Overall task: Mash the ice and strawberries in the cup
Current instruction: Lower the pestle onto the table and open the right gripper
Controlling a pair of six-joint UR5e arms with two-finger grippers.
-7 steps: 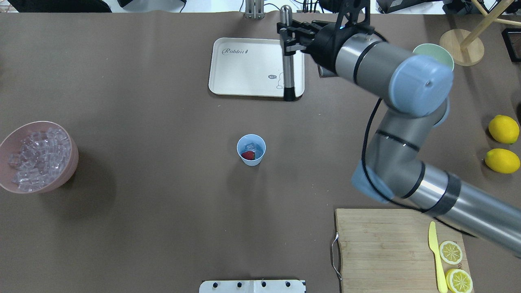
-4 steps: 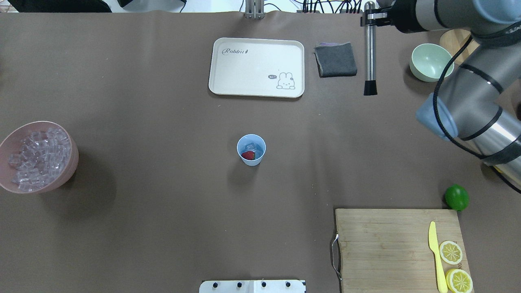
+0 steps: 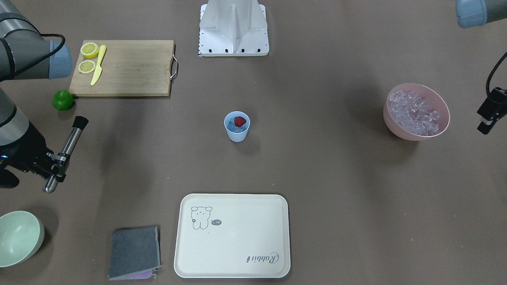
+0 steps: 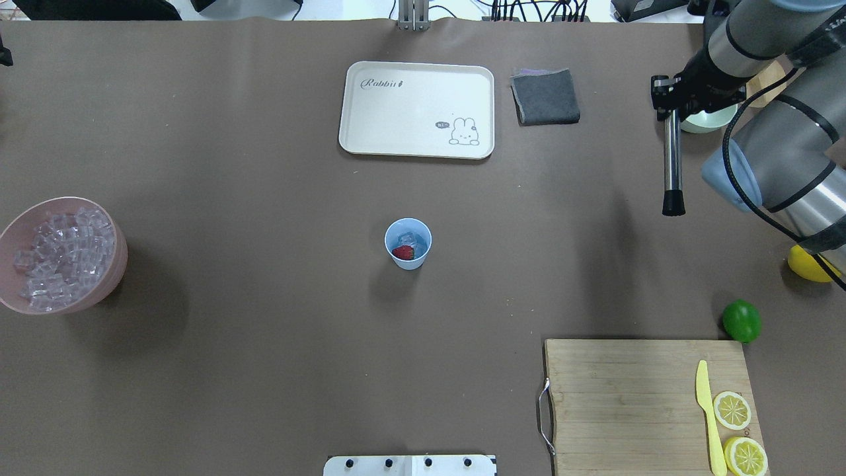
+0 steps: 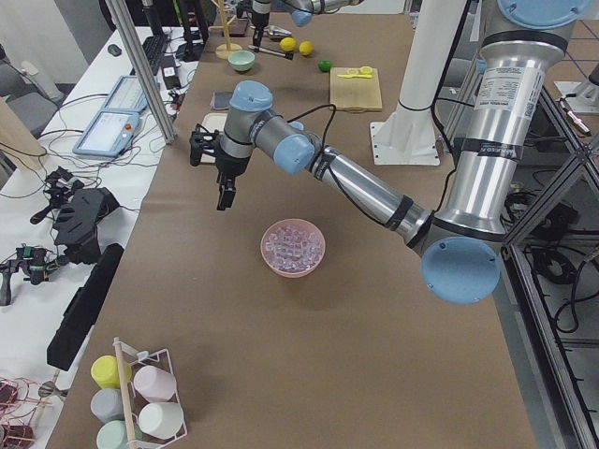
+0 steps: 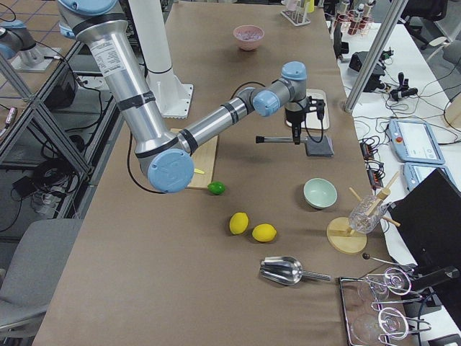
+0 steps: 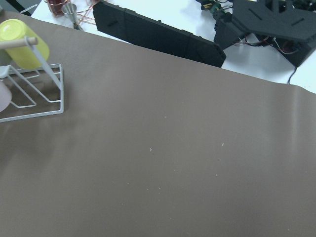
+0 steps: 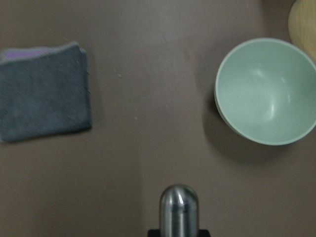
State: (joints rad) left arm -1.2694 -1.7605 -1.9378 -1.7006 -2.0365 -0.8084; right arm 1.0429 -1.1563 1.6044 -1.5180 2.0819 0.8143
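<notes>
The cup (image 4: pixel 408 264) stands upright near the centre of the table (image 4: pixel 264 330), well apart from both arms. Inside it lie the strawberry (image 4: pixel 402 252), on the side toward the robot, and the ice (image 4: pixel 410 237) beside and beneath it. The right gripper (image 4: pixel 669 106) is clamped on a steel muddler (image 4: pixel 673 158) close to its rounded end. The tool is held roughly level and clear of the table, with its black tip (image 4: pixel 673 205) pointing toward the robot's side. This gripper hangs at the far right of the table, between the grey cloth (image 4: pixel 545 97) and the pale green bowl (image 3: pixel 16 237). The right wrist view shows the cloth on one side, the bowl on the other and the rounded steel end low in the middle. The left gripper (image 3: pixel 484 127) hangs above the table beyond the pink bowl (image 4: pixel 122 254), which is filled with clear cubes. It is small and dark in the views, and whether its jaws are apart or together cannot be told. The left wrist view shows bare table and a wire rack at the edge. A cream tray (image 4: pixel 396 112) lies on the far side of the cup. A cutting board (image 4: pixel 615 396) with a yellow knife (image 4: pixel 707 416) and two lemon slices sits at the near right, with a lime (image 4: pixel 741 320) just beside its corner.
</notes>
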